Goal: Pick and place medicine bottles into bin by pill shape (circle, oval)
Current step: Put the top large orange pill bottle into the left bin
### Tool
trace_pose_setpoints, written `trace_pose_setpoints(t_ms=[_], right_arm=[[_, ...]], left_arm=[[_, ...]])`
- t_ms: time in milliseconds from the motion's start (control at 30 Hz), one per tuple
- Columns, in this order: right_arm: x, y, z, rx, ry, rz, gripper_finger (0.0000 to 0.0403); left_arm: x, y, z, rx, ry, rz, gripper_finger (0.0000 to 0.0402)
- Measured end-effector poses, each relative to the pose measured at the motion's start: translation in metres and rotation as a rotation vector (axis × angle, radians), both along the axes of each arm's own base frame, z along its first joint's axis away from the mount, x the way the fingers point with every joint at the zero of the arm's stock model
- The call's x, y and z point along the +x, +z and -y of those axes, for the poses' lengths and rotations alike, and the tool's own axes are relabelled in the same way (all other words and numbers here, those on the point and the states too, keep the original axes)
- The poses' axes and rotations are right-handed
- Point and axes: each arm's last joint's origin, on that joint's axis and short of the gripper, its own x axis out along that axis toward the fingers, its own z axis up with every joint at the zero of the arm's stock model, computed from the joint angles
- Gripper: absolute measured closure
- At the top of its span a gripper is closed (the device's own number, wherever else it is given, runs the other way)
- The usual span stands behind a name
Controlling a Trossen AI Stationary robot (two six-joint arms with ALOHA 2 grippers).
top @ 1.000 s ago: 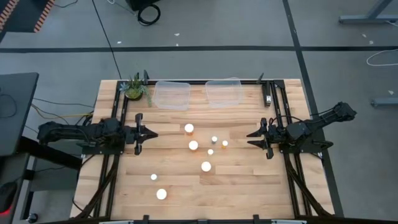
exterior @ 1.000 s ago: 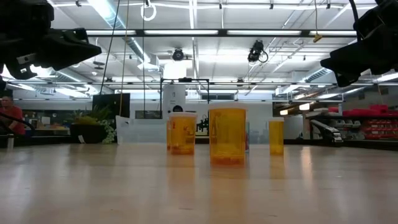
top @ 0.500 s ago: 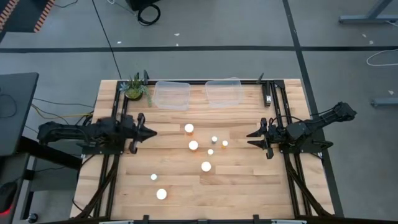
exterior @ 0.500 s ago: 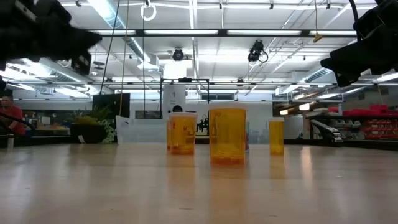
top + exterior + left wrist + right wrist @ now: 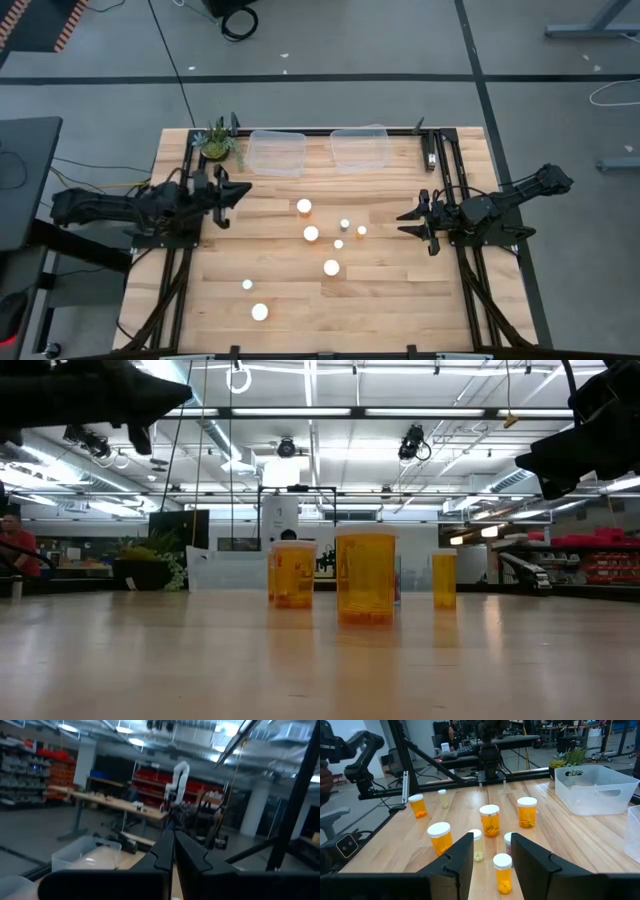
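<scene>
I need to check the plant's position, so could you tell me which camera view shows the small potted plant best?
The high view: the potted plant is seen whole at the table's far left corner, beside a clear bin. The right wrist view catches only its leaves behind a bin, the low view shows it small and dark, and the left wrist view misses it.

A grey floor point(image 5: 330, 40) crossed by dark lines surrounded the wooden worktop point(image 5: 280, 300); long ceiling lights point(image 5: 310, 412) lit red shelves point(image 5: 600, 565) behind.
</scene>
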Motion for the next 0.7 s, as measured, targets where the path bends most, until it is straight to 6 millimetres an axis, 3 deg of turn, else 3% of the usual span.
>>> trace_pose_setpoints(t_ms=[267, 400, 700], right_arm=[[0.000, 0.000, 0.000, 0.000, 0.000, 0.000, 0.0265], [0.000, 0.000, 0.000, 0.000, 0.000, 0.001, 0.0265], [0.000, 0.000, 0.000, 0.000, 0.000, 0.001, 0.0265]], left_arm=[[0.042, 0.012, 0.000, -0.070, -0.013, -0.136, 0.0386], [0.063, 0.008, 0.001, -0.166, -0.037, -0.198, 0.0386], [0.106, 0.001, 0.015, -0.190, -0.092, -0.344, 0.0375]])
